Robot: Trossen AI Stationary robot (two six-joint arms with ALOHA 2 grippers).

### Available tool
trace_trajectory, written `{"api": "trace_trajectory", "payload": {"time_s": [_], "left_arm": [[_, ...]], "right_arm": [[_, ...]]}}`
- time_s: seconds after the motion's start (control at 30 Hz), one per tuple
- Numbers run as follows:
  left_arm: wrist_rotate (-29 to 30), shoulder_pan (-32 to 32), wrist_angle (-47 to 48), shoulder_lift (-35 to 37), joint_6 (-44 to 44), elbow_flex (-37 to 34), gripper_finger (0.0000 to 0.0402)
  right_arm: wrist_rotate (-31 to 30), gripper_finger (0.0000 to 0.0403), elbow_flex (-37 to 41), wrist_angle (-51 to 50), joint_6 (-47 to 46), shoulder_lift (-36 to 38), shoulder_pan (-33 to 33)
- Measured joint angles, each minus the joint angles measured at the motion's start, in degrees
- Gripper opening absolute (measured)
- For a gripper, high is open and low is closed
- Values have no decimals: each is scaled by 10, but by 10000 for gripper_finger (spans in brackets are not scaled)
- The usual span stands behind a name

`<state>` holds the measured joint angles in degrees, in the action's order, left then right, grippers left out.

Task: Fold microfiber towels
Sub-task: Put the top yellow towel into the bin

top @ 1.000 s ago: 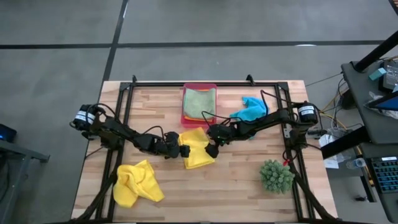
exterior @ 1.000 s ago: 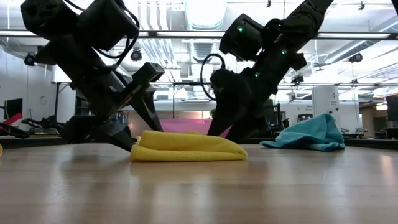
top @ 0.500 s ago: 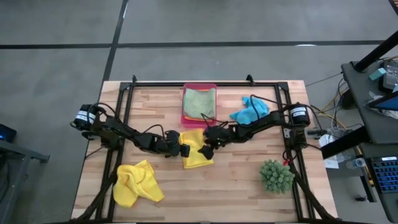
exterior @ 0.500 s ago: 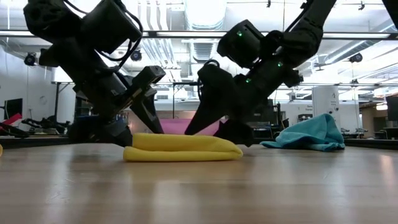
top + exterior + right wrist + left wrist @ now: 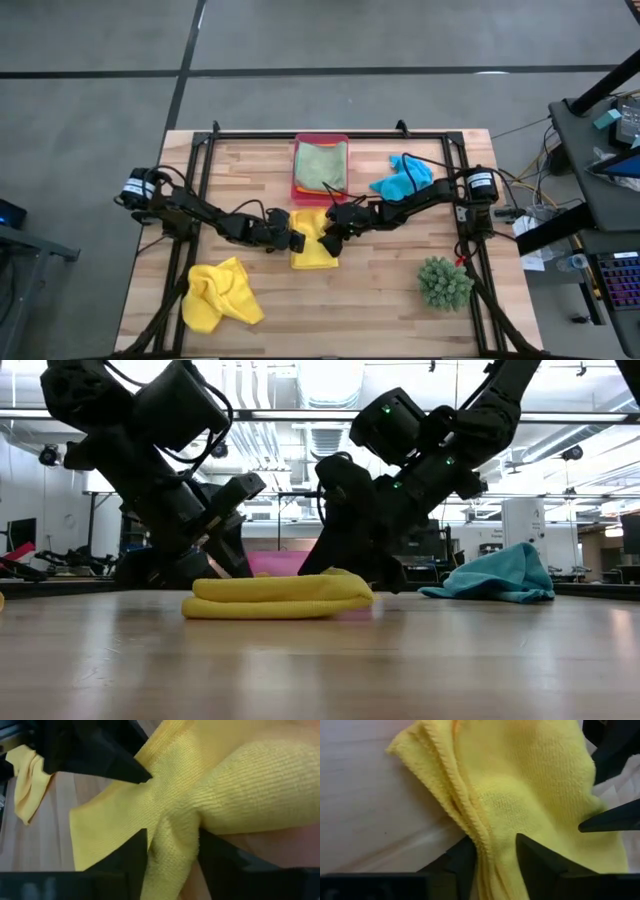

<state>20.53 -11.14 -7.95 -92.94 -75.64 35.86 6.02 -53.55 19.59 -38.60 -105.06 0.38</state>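
**Both hands pinched the yellow towel at mid-table**

In the middle of the overhead picture the folded yellow towel (image 5: 313, 245) lay on the wooden table (image 5: 380, 300), just below the pink tray (image 5: 297, 165) that held a light green towel (image 5: 320, 166). The left hand (image 5: 296, 241) had hold of its left edge: its wrist camera showed the stacked layers of the yellow towel's edge (image 5: 470, 820) caught between the two dark fingers. The right hand (image 5: 331, 232) gripped the upper right part, a bunched ridge of cloth rising between its fingers (image 5: 172, 842).

To my eye the move would go well only if each hand held every layer at its edge, not just the top one, and both lifted level and together, so the cloth did not twist. Carrying the whole folded towel up to the pink tray, and letting go only once it lay flat, looked the safe way.

A second yellow towel (image 5: 220, 293) sat crumpled at lower left, a turquoise towel (image 5: 402, 177) at upper right, and a spiky green plant (image 5: 444, 282) at lower right, all clear of the work.
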Motion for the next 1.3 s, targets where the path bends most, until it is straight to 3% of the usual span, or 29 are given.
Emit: {"api": "trace_trajectory", "payload": {"time_s": [0.2, 0.27, 0.43, 0.9, 1.3], "left_arm": [[13, 0, -6, -22, 13, 2, 21], [17, -1, -9, -28, 15, 4, 8], [7, -1, -1, -9, 44, 4, 3], [34, 7, -2, 133, 152, 6, 1], [13, 130, -8, 179, 322, 39, 0]], "right_arm": [[0, 87, 0, 1, 10, 0, 0], [0, 62, 0, 3, 17, 0, 1], [0, 16, 0, 5, 29, 8, 5], [-1, 14, 0, -2, 56, 78, 3], [-2, 13, -64, -142, 151, 139, -88]]}}
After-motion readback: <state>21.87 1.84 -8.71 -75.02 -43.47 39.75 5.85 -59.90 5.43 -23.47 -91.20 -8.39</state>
